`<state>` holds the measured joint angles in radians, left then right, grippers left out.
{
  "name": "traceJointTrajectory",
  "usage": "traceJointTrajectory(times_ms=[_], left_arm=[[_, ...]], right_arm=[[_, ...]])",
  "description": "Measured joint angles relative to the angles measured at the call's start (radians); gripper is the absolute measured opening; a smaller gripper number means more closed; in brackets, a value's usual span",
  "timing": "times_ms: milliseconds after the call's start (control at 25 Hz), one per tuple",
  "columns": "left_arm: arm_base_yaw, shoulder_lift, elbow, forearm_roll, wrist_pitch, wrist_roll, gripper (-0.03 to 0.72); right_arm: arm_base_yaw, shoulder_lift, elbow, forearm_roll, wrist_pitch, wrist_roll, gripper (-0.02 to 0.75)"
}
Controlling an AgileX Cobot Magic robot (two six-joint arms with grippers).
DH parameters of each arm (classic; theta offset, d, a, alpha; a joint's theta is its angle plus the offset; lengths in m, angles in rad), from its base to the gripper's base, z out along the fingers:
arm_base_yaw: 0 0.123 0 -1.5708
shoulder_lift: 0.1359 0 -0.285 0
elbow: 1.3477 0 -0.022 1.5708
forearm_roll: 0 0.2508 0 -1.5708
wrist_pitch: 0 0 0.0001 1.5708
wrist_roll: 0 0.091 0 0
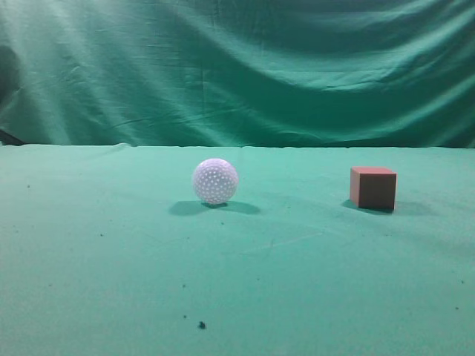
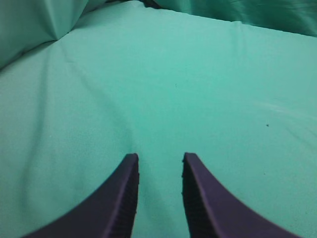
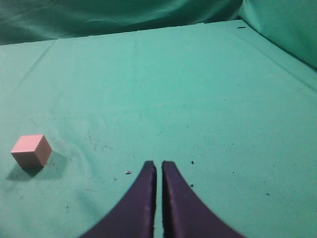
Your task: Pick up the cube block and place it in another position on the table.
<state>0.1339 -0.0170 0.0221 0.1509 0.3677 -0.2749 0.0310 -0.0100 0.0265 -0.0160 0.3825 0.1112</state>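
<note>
A: Sitting on the table, the cube block is resting flat on the green cloth on the right side of the exterior view, one vertical edge turning slightly toward the camera, its top face looking lighter than its reddish-brown sides

B: Is anything touching it?

A: Nothing is touching it. From the right wrist view the cube block is lying off to the far left, well apart from the right gripper, and it is casting a small shadow on the cloth

B: How is that gripper standing?

A: Its two dark fingers are lying almost pressed together, only a thin slit showing between the tips, and they are pinching nothing. Green cloth with a few dark specks is showing beyond the tips

B: And the other arm?

A: The left gripper is holding its fingers spread, a clear gap of bare cloth showing between them, and it is gripping nothing. Whether either set of tips is touching the cloth, I cannot tell

B: What else is lying around?

A: A pale pink-purple ball with white dots is sitting near the middle of the table, well to the left of the cube. A draped green curtain is hanging behind the table's far edge
</note>
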Motion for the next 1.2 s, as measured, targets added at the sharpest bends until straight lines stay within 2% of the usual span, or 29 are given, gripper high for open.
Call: traceJointTrajectory(times_ms=[920,1040,1200], left_arm=[[0.000,0.000,0.000,0.000,0.000,0.000,0.235],[0.000,0.000,0.000,0.000,0.000,0.000,0.235],[0.000,0.000,0.000,0.000,0.000,0.000,0.235]], right_arm=[[0.000,0.000,0.000,-0.006,-0.005,0.000,0.000],[0.000,0.000,0.003,0.013,-0.121,0.019,0.000],[0.000,0.000,0.003,0.066,-0.489,0.018,0.000]])
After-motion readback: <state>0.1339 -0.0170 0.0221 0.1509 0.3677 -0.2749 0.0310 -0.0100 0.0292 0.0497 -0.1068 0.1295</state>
